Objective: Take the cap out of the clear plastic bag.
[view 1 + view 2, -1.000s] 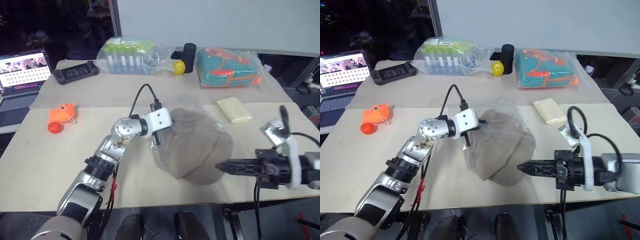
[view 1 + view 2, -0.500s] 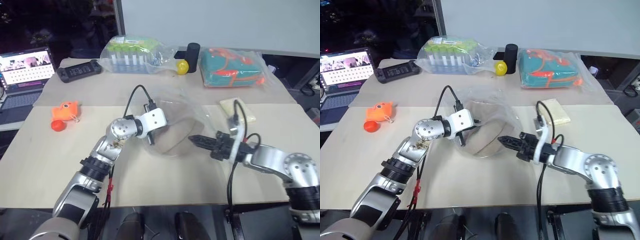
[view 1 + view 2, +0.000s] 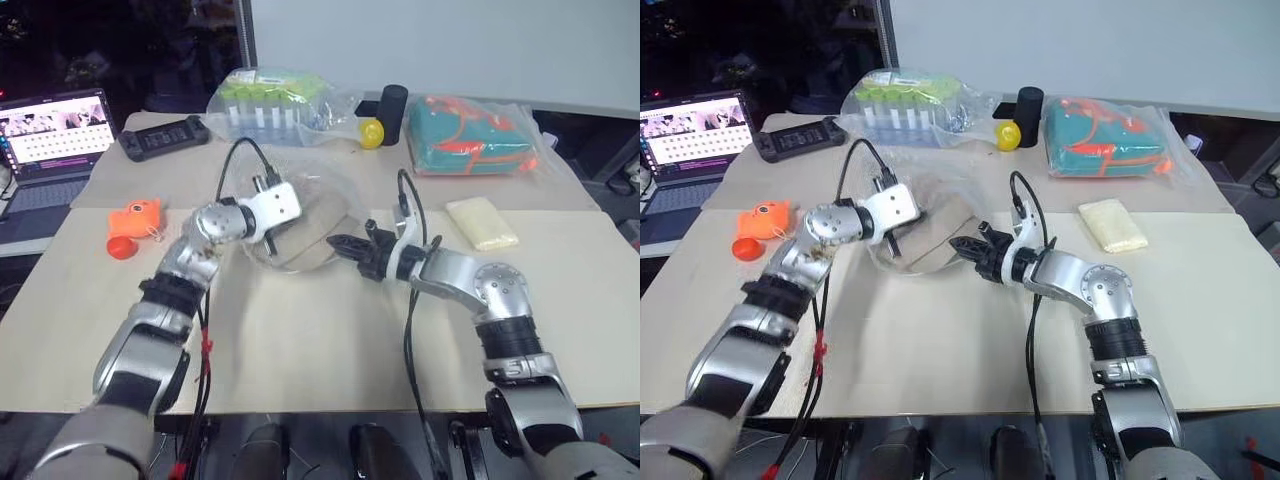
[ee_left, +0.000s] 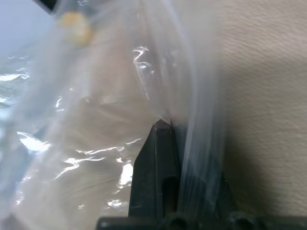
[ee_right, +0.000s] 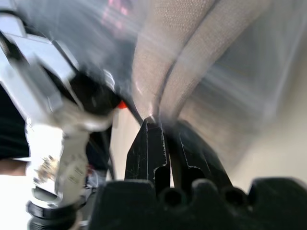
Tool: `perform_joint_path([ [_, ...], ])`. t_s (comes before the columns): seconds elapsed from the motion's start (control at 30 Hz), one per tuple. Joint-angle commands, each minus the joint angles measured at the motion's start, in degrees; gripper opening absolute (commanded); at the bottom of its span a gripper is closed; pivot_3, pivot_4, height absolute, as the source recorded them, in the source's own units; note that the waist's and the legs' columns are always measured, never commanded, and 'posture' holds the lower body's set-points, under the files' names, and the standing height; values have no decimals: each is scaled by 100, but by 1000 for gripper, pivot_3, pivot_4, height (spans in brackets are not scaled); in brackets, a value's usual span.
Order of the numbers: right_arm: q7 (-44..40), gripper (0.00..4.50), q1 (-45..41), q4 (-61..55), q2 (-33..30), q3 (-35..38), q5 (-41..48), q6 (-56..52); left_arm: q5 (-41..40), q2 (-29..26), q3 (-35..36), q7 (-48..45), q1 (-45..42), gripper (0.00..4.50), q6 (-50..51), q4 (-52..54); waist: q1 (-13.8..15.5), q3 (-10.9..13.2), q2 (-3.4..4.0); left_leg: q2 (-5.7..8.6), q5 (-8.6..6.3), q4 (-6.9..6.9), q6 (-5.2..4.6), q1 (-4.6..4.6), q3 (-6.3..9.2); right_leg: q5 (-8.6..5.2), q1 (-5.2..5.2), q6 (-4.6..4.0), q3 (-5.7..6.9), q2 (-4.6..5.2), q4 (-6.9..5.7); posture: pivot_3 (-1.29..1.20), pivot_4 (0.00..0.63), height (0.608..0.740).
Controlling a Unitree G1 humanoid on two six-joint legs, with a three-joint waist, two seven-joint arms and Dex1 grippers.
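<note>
From the head cameras I had the clear plastic bag (image 3: 300, 215) lifted a little off the worktop (image 3: 330, 340), stretched between both arms near the middle, with the cap (image 3: 305, 240) inside it. The tan fabric showed as a folded wedge sagging in the lower part of the bag, so the cap was not out yet.

My left gripper (image 3: 262, 240) was at the bag's left side. In the left wrist view its fingers (image 4: 156, 163) were pressed together with a fold of the clear film caught at their tips and the cap's weave just behind the plastic.

My right gripper (image 3: 338, 243) reached in from the right, pointing toward the left one, and met the bag at its right edge. In the right wrist view the two black fingers (image 5: 146, 153) were closed at the tips against the tan fabric and the film over it; I could not tell whether they pinched the cap itself or only plastic.

Behind the bag, along the far edge, lay a bag of green-topped tubes (image 3: 265, 100), a yellow ball (image 3: 371, 132), a black cylinder (image 3: 393, 103) and a teal-and-orange bundle (image 3: 470, 135). A cream block (image 3: 481, 222) lay to the right, an orange toy (image 3: 132, 221) to the left.
</note>
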State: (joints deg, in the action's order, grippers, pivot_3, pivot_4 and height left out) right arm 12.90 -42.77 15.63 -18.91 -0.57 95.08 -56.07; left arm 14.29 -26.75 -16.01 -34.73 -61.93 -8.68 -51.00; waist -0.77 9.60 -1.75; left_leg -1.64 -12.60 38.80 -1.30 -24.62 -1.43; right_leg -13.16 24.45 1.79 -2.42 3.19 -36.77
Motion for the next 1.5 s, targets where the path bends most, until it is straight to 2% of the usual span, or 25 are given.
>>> perform_joint_path([
  [0.03, -44, 42, -178, -53, 145, 356, -120, -136, 360, 42, -43, 824, -233, 0, -566, -1175, -21, 0, 0, -3, -3, -5, -5, -1, 0, 0, 0, 0, 0, -3, -6, 0, 150, 740],
  [0.1, 299, 42, -174, -176, 233, 554, 177, -187, 393, 150, -34, 968, -189, 0, -661, -1466, -32, 0, 0, -5, -6, -7, -9, -2, -2, 0, 3, 0, -1, -2, -13, 0, 150, 740],
  [0.2, 1309, 42, -184, -520, 473, 851, 1259, 37, 278, 341, 76, 930, -40, 0, -786, -1566, -16, 0, 0, -10, -5, -3, -9, -21, -3, 1, 21, 0, 0, 5, -21, 0, 150, 740],
  [0.27, 2263, 42, -245, -787, 941, 1245, 1706, 553, 182, 442, 159, 873, 117, 0, -799, -1478, -12, 0, 0, -8, -3, 4, -6, -45, -4, 1, 49, 0, -1, 13, -36, 0, 150, 740],
  [0.4, 3868, 42, -56, -1727, 2000, 1991, 1792, 1069, 122, 527, 250, 822, 439, 0, -749, -1260, -17, -2, 2, -8, -1, 9, -4, -57, -4, 3, 62, 1, -3, 15, -46, 0, 150, 740],
  [0.47, 3740, 42, 338, -2434, 2210, 1969, 1792, 464, 140, 511, 262, 822, 543, 0, -728, -1159, -6, -2, 3, -8, -1, 7, -4, -59, -3, 3, 65, 2, -3, 15, -45, 0, 150, 740],
  [0.53, 3440, 42, 1365, -3240, 1970, 1727, 1792, 14, 146, 469, 301, 807, 594, 0, -691, -1090, 17, -3, 3, -6, -2, 5, -4, -65, -1, 3, 67, 2, 0, 16, -42, 0, 150, 740],
  [0.6, 2471, 42, 2351, -3728, 1051, 1652, 1792, -468, 139, 423, 345, 797, 610, 0, -657, -1057, 83, -14, 5, -2, -3, 10, -6, -75, 6, 4, 62, 8, 9, 24, -38, 0, 150, 740],
  [0.67, 1559, 42, 2836, -3791, 124, 1780, 1792, -736, 141, 400, 364, 785, 618, 0, -646, -1045, 94, -14, 5, 15, -4, 17, -8, -81, 0, 5, 58, 19, 3, 39, -25, 0, 150, 740],
  [0.73, 426, 42, 3101, -3563, -1095, 2142, 1792, -1096, 160, 383, 361, 760, 622, 0, -645, -1046, 86, -15, 9, 27, 0, 26, -18, -75, -10, 16, 49, 38, -14, 45, -19, 0, 150, 740],
  [0.83, -872, 42, 3139, -3311, -2392, 2352, 1792, -1346, 160, 382, 360, 742, 620, 0, -634, -1028, 79, -15, 7, 44, 7, 21, -32, -14, -7, 17, -14, 42, -5, 53, 23, 0, 150, 740],
  [0.9, -2044, 42, 3056, -3286, -3155, 2588, 1792, -1512, 160, 388, 344, 732, 606, 0, -639, -1023, 26, -15, 8, 38, 7, 7, -32, 28, -7, 20, -50, 35, -10, 38, 37, 0, 150, 740],
  [1.0, -3559, 42, 2977, -3285, -4020, 3041, 1792, -1611, 157, 372, 328, 713, 601, 0, -660, -1018, -30, -15, 8, 10, 7, 3, -32, 25, -9, 29, -40, 20, -20, 9, 45, 0, 150, 740],
  [1.07, -4085, 42, 2990, -3181, -4478, 3386, 1792, -1628, 153, 333, 335, 704, 624, 0, -669, -996, -26, -15, 7, 3, 6, 1, -32, 23, -9, 29, -38, 20, -20, 2, 45, 0, 150, 740],
  [1.17, -4086, 42, 2881, -2854, -4750, 3629, 1792, -1379, 136, 282, 347, 681, 687, 0, -664, -916, -8, -15, 6, -3, 5, -1, -33, 19, -8, 29, -37, 21, -15, 3, 52, 0, 150, 740],
  [1.23, -3751, 42, 2400, -2454, -4589, 3648, 1792, -988, 105, 261, 358, 628, 773, 0, -657, -784, -11, -16, 4, -3, 5, 1, -33, 20, -11, 31, -39, 23, -17, 11, 52, 0, 150, 740],
  [1.37, -2546, 42, 1010, -1739, -3926, 2989, 1646, 16, -110, 252, 381, 117, 1208, 0, -718, -13, -12, -17, 6, 0, 6, 8, -33, 23, -14, 43, -36, 31, -37, 16, 52, 0, 150, 740],
  [1.43, -2217, 42, 558, -1591, -3523, 2677, 1233, 257, -265, 235, 403, -180, 1487, 0, -619, 545, -19, -18, 8, -4, 6, 4, -32, 28, -25, 43, -35, 31, -39, 13, 52, 0, 150, 740],
  [1.5, -1910, 42, 175, -1384, -3068, 2208, 313, 531, -398, 127, 387, -510, 1884, 0, -445, 1326, -13, -19, 9, -5, 6, -2, -32, 24, -28, 43, -29, 30, -41, 11, 52, 0, 150, 740],
])
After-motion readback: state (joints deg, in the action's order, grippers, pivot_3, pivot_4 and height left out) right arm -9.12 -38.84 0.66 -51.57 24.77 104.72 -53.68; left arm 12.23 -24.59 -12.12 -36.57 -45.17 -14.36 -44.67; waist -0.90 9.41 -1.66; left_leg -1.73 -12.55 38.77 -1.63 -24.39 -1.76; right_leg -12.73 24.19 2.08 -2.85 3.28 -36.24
